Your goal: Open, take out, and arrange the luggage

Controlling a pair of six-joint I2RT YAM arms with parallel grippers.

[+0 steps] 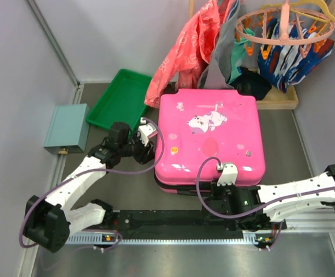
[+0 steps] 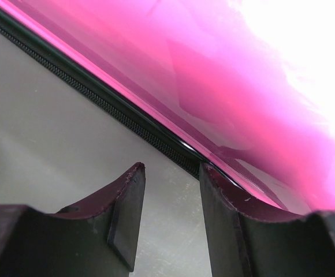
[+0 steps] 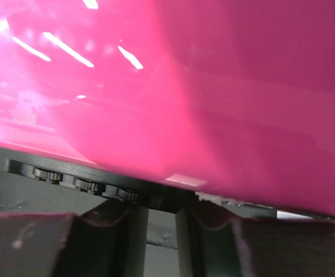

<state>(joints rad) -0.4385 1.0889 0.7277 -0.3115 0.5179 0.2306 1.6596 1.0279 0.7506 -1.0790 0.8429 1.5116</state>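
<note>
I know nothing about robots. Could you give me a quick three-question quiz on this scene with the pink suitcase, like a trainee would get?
1. True or false: the luggage is lying flat with its lid closed.
2. What sits beside the luggage's far-left corner? A) a green tray B) a blue bucket C) a laptop
3. Fill in the blank: the left pincer hovers by the luggage's black zip with its jaws ___ and nothing between them.

Key: 1 true; 2 A; 3 open.
</note>
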